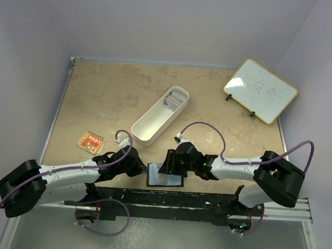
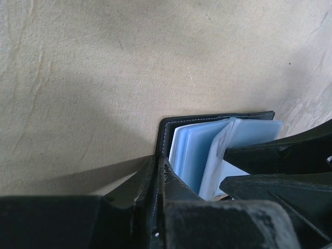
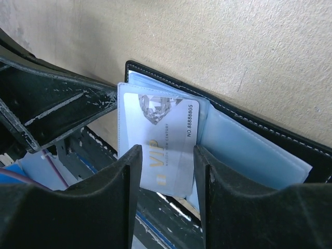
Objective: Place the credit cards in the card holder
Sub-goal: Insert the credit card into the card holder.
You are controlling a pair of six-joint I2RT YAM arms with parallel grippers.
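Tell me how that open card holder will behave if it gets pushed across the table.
The card holder looks floppy: its clear sleeves fan up loosely, so they'd probably bend rather than resist. It lies flat and thin on the table, so it should slide, not tip. The left gripper seems to pinch its cover, which likely anchors it.

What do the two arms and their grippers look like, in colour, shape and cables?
Both the left arm and the right arm have white links between bulky black joints. A thin purple cable loops loosely along each. The left gripper and right gripper are black; their flat, angular fingers show pale scuff marks.
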